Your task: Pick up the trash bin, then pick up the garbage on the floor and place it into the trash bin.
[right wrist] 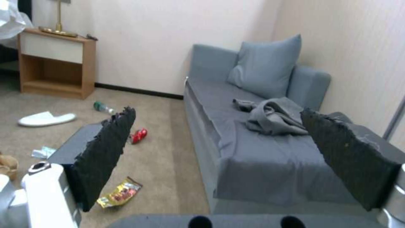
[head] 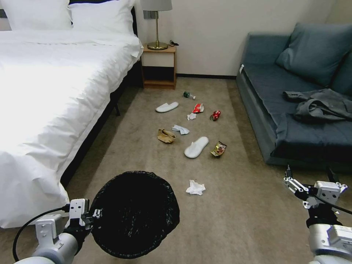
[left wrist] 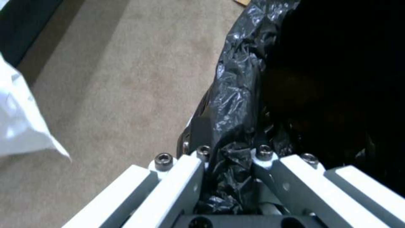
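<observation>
Left wrist view shows us the left gripper (left wrist: 234,158) clamped on the crinkled, glossy black bag at the rim of the trash bin (left wrist: 253,82), whose dark round mouth opens just beyond it. In the head view we see the bin (head: 135,214) held above the tan carpet (head: 238,220) at our left, near the foot of the bed (head: 44,110). Beyond the bin, a crumpled white tissue (head: 195,187) lies nearest; farther on lie a flat white slipper (head: 196,147), a shiny snack wrapper (head: 218,149), a tan paper bag (head: 166,136), a crushed red can (head: 215,115) and a small green bottle (head: 189,95). The right gripper (head: 310,176) hovers beside the grey sofa (head: 293,121), its dark ragged-edged pads (right wrist: 105,155) spread wide, well apart from the bin.
</observation>
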Motion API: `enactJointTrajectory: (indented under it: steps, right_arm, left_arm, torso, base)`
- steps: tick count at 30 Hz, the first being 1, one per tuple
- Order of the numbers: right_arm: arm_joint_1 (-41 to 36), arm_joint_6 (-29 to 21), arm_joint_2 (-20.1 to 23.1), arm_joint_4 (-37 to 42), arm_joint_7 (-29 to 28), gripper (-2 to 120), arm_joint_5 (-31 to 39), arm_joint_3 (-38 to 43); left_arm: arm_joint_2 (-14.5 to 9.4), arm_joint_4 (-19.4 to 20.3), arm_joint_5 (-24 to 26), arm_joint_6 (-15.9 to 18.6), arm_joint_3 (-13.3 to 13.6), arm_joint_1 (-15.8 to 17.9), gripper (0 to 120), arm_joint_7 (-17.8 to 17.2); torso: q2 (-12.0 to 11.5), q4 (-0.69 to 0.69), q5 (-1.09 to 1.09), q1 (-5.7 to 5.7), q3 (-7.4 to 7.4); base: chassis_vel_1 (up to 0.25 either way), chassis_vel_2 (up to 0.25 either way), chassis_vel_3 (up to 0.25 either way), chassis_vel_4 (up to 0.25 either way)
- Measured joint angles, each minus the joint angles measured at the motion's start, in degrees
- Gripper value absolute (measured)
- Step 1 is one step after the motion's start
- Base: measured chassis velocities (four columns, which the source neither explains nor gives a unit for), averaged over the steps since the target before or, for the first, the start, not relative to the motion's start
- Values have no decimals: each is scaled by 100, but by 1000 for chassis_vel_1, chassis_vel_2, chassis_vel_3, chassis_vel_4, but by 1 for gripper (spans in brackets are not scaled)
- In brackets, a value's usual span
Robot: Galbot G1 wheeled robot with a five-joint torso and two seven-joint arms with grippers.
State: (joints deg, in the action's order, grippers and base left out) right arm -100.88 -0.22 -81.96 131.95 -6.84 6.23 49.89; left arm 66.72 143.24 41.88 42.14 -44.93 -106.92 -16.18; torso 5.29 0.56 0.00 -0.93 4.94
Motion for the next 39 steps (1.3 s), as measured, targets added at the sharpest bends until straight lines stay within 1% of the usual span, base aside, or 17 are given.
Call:
enactJointTrajectory:
  steps: [11, 18, 39]
  right_arm:
    - [4, 17, -1, -4, 3, 100, 8, -2]
    - [-2, 30, -9, -10, 6, 100, 5, -23]
    - [-42, 103, -20, 1, 3, 100, 6, -8]
  left_arm:
    - [-5, 0, -72, 0, -1, -19, 2, 48]
    - [30, 0, -119, 0, 3, -61, 2, 97]
    - [122, 0, -304, 0, 13, -69, 2, 255]
  torso:
    - [0, 0, 0, 0, 0]
    - [0, 1, 0, 0, 0]
    - [0, 1, -1, 0, 0]
  base:
    - [-92, 113, 111, -98]
    - [-118, 102, 103, -103]
    - [-81, 123, 118, -82]
